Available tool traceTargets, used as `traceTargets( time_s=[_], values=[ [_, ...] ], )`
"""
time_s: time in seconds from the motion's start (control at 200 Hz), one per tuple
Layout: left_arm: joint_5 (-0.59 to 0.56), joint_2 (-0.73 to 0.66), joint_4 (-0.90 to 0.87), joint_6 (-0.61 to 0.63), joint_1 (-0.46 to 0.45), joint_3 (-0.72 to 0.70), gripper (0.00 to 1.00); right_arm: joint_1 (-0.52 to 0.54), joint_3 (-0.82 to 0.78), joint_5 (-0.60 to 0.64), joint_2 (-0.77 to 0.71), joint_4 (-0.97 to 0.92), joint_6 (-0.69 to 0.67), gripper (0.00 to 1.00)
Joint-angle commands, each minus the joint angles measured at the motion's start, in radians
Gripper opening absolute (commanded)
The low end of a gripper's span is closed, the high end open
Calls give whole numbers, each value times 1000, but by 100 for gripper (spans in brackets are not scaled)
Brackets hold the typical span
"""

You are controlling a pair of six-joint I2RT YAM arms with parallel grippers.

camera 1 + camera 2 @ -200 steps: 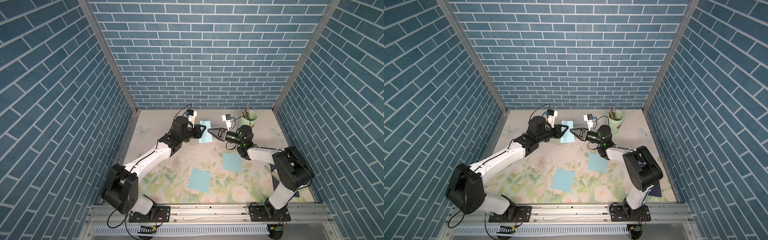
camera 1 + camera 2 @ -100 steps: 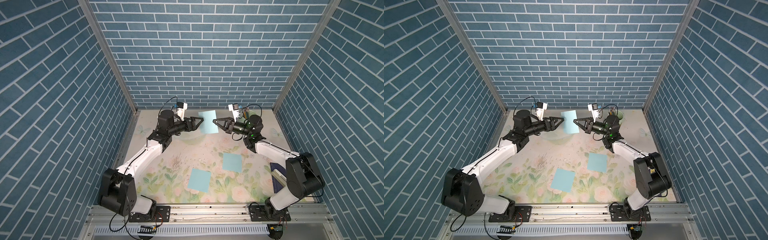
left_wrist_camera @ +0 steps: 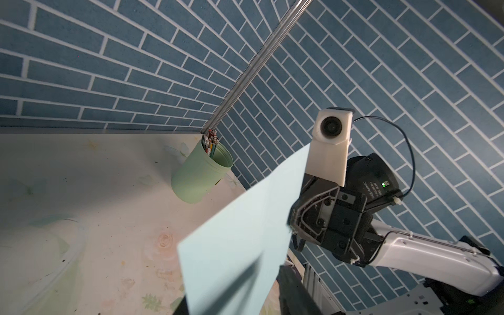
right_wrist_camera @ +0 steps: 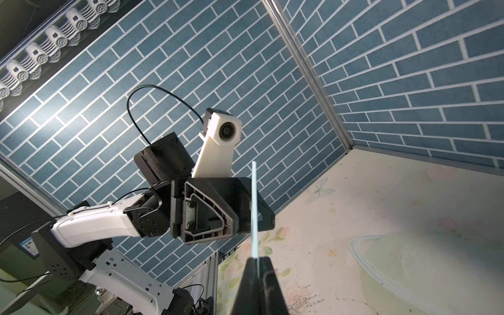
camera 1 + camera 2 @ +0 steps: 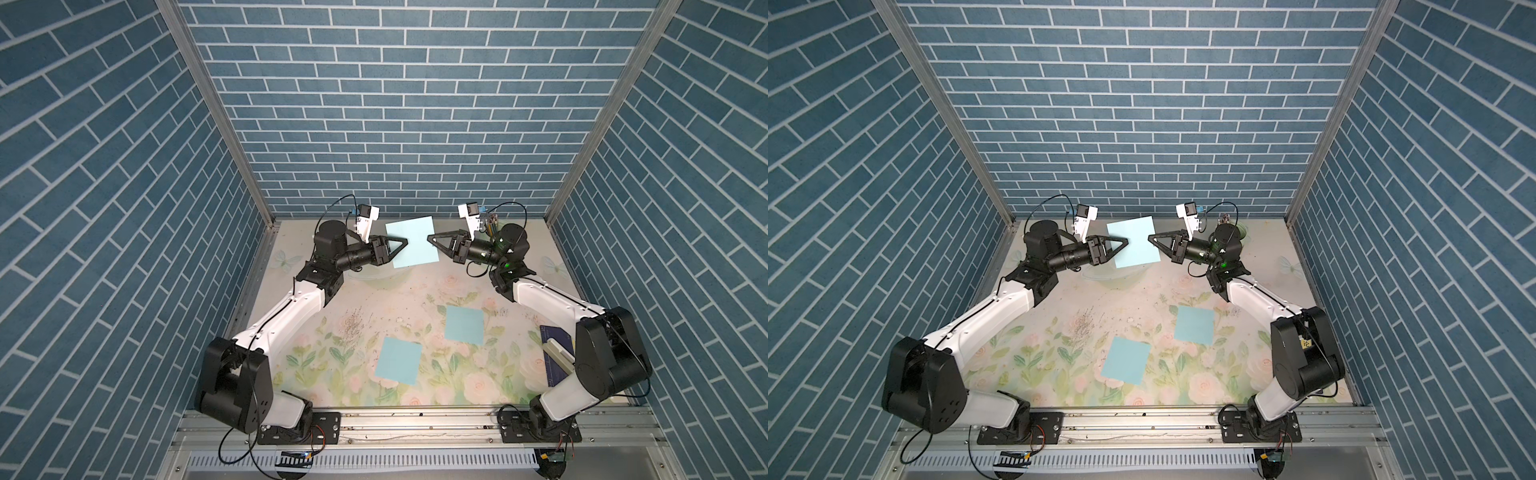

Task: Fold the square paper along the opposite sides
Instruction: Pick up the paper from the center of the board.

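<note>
Right gripper is pinching the square paper aloft, left gripper is meeting the opposite edge, its grip impossible to tell, and no fold is showing yet.

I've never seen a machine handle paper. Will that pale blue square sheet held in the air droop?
Probably fairly stiff: the pale blue square paper sheet stands flat in the air, hardly sagging. Likely very light, since the right hand pinches only its edge. Seen edge-on, it is thin, so it should crease easily.
</note>
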Motion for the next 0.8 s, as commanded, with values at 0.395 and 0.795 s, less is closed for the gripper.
traceTargets(
  time_s=[0.395, 0.795],
  values=[
    [-68, -32, -64, 59, 3, -4, 0, -16, 29, 27, -9, -45, -57, 0],
    [-108, -80, -169, 111, -30, 78, 0, -45, 30, 226, -52, -342, -266, 18]
  ],
)
